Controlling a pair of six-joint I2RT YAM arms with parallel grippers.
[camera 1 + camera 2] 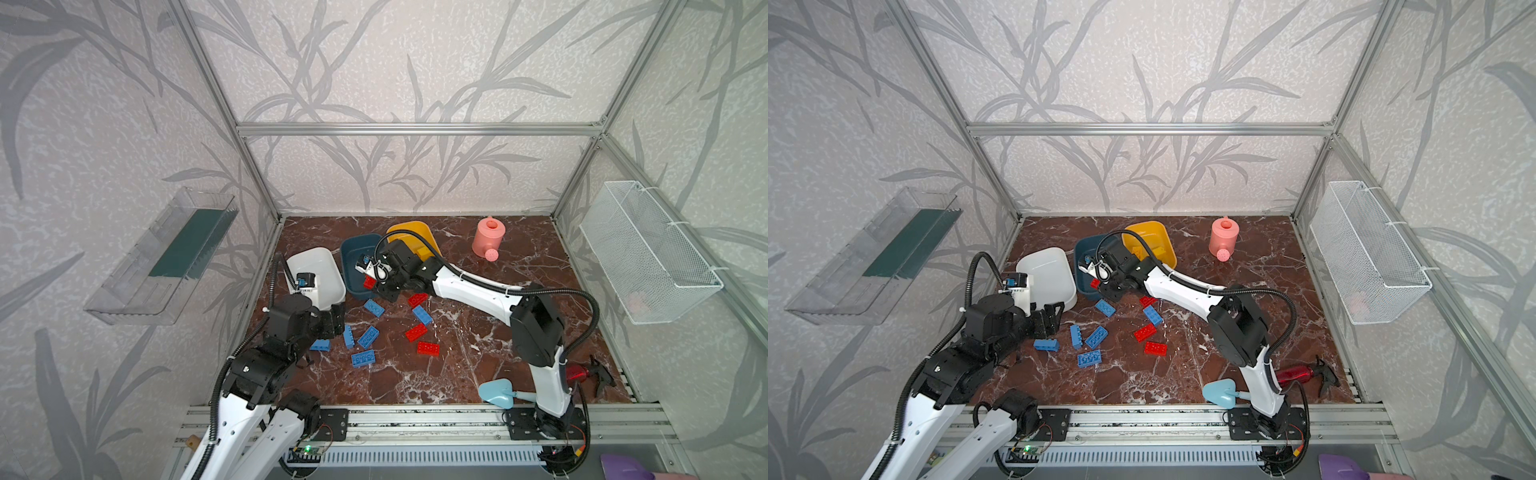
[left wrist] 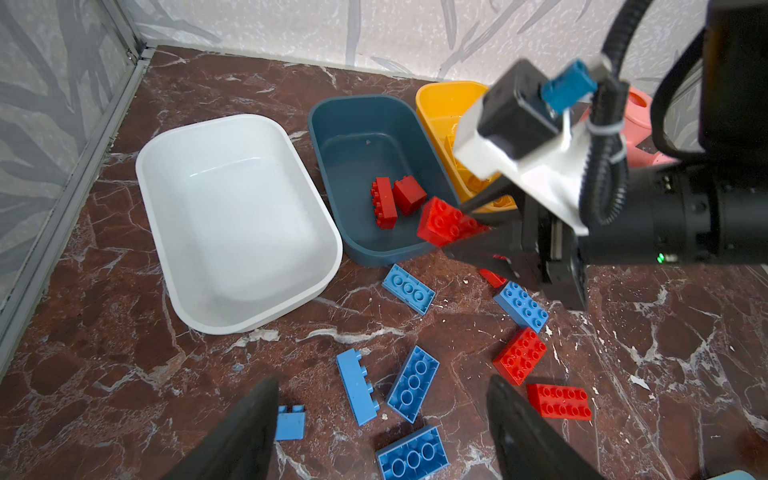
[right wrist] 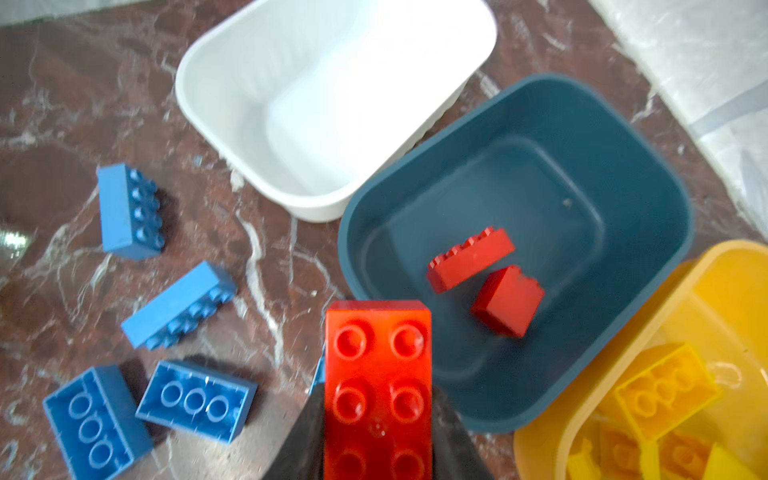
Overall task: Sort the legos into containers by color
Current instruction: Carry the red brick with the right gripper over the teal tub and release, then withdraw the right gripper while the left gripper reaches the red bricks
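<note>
Above the near rim of the teal tub (image 2: 374,255): we find the right gripper (image 3: 377,399) clamped on a red brick (image 2: 442,222), studs up, gripped across its long sides, probably so it can drop flat
Inside the teal tub: two red bricks (image 2: 395,199) lie on the floor, so we judge this tub takes the reds
Yellow tub (image 2: 446,88): just beside the teal one, holding yellow bricks (image 3: 665,386)
White tub (image 2: 232,216): on the teal tub's other side, empty; we take it to be meant for blues
Left gripper (image 2: 382,379): jaws wide apart, holding nothing, hovering over the blue bricks (image 2: 408,289), likely placed to pick one
Marble table (image 2: 104,353): six blue bricks and three loose red bricks (image 2: 519,355) lie scattered in front of the tubs
Risk: released here, we think the held brick might clip the rim
</note>
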